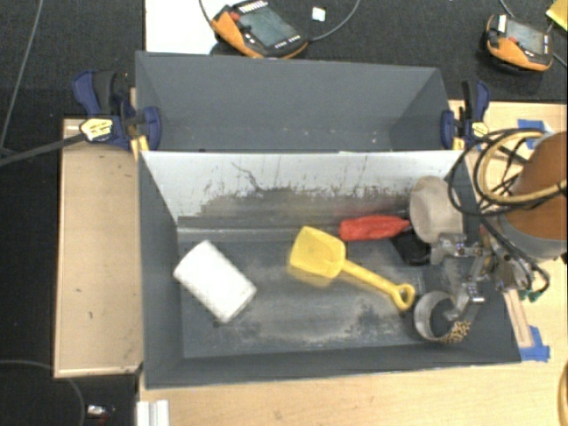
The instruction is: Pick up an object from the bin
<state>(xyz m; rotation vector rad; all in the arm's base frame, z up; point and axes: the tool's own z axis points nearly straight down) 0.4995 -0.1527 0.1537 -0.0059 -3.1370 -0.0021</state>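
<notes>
Six loose things in one grey bin (160, 264), listed by size.
White block (215, 280): on the left floor, lying askew, left corner right up at the left wall, with open room on the other sides.
Yellow toy shovel (319, 257): centre, handle running toward the right front corner.
Beige round item: at the back right.
Red item (373, 228): at the foot of the back wall, right end hard to make out.
Grey round item with a spotted patch (435, 319): right front corner, close to both walls and partly covered by my tool (466, 307), which hangs over it. I cannot tell whether the tool is open or closed.
Black item (412, 252): small and shadowed, kind unclear.
</notes>
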